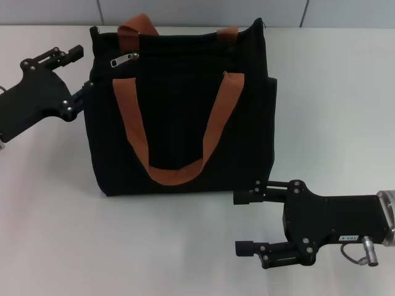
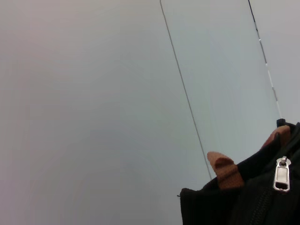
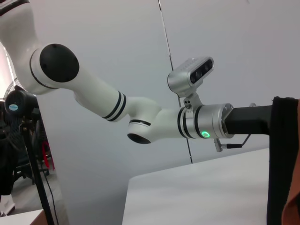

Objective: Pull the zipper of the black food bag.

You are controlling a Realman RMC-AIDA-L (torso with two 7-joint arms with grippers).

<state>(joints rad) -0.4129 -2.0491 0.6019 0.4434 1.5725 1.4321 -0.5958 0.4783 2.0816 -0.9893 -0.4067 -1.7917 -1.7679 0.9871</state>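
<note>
The black food bag [image 1: 179, 117] stands upright in the middle of the white table, with orange-brown loop handles [image 1: 176, 174]. Its silver zipper [image 1: 123, 60] pull lies near the bag's top left corner in the head view. The left wrist view shows the zipper [image 2: 281, 174] close up on the bag [image 2: 234, 204]. My left gripper [image 1: 83, 71] is open beside the bag's upper left side, and its lower finger is against the fabric. My right gripper [image 1: 237, 223] is open on the table at the bag's lower right corner, holding nothing.
The white table [image 1: 74, 234] stretches around the bag on all sides. A pale wall with panel seams [image 1: 99, 11] runs behind it. The right wrist view shows my left arm [image 3: 140, 112] reaching to the bag's edge [image 3: 281, 164].
</note>
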